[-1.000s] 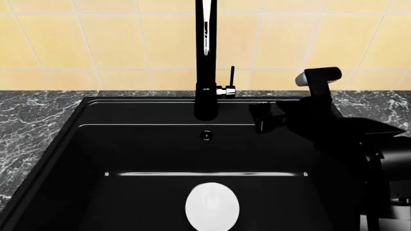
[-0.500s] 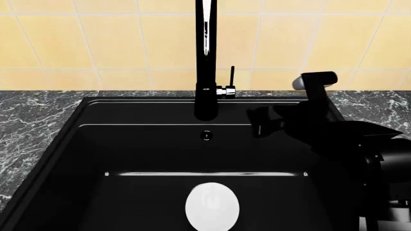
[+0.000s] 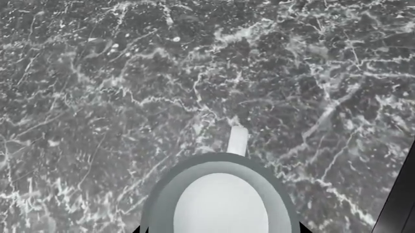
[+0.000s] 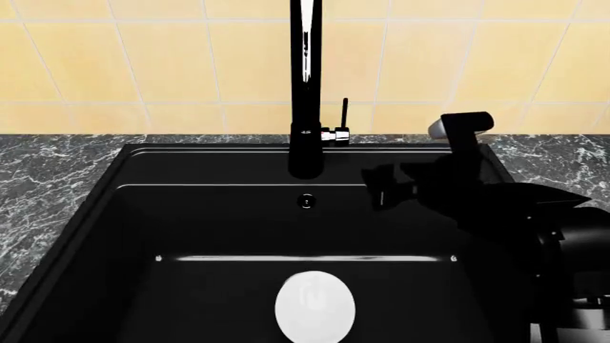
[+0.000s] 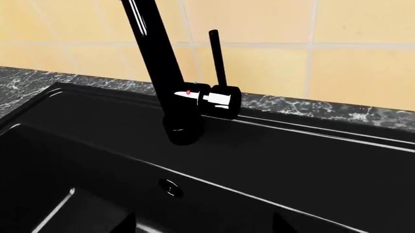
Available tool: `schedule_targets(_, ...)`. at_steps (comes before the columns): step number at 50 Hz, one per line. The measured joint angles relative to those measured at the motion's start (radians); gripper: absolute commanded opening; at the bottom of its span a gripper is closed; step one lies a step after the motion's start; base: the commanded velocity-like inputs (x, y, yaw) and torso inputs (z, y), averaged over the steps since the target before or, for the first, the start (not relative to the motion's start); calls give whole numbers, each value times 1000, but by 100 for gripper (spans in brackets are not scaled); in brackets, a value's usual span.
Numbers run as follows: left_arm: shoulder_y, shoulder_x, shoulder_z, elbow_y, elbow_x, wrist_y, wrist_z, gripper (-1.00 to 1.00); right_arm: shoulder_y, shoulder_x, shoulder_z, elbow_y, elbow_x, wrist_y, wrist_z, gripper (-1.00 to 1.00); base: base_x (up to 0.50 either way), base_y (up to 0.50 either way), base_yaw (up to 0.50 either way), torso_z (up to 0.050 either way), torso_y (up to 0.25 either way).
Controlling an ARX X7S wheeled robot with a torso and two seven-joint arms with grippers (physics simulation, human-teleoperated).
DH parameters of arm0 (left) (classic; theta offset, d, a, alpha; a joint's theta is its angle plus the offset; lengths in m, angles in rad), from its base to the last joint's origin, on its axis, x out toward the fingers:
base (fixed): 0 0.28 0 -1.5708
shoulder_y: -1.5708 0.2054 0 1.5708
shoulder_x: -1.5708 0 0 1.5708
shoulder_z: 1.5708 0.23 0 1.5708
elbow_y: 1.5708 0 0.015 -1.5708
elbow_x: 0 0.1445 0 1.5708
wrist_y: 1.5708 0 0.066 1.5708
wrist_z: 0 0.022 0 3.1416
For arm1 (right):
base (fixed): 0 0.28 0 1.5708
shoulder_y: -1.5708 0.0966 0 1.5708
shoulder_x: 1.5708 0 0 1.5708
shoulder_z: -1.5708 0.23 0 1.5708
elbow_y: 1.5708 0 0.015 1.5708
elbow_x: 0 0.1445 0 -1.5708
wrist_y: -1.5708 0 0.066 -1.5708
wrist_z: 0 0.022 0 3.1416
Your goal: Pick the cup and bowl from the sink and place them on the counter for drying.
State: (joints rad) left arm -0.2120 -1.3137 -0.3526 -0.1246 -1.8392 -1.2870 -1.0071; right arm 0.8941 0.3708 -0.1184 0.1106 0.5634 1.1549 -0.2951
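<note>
White cup (image 3: 220,204): we saw it close under the left wrist camera, mouth up, with a grey rim around a white inside. It was above the counter (image 3: 129,73) and out of the sink.
Left gripper: its fingers did not show clearly, so we could not tell whether it was clamped on the cup or apart.
Bowl (image 4: 315,307): we saw it as a white oval on the sink floor, near the front and about midway across, with nothing touching it.
Sink (image 4: 238,214): we saw a black basin with its overflow hole (image 4: 306,202) in the back wall, below the faucet.
Right gripper (image 4: 379,187): it hung over the back right part of the sink, just right of the faucet's base. Its fingers looked spread and we saw nothing between them. It was well apart from the bowl.
Faucet (image 4: 305,86): it stood tall and black at the sink's back edge, with a thin upright lever (image 4: 344,114) beside it.
Counter: grey veined stone ran along both sides of the sink and behind it.
Wall (image 4: 143,64): we saw yellow tiles behind the counter.
</note>
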Motion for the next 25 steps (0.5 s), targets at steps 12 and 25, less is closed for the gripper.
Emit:
schedule_targets(12, 64, 34, -61, -7, 36, -5, 34, -100, -1, 0, -4, -7, 7, 9, 6, 100, 0, 0, 0, 0, 1)
schedule_targets(25, 61, 36, -55, -16, 41, 6, 44, 100, -18, 4, 2, -21, 17, 15, 12, 100, 0, 0, 0, 0, 0)
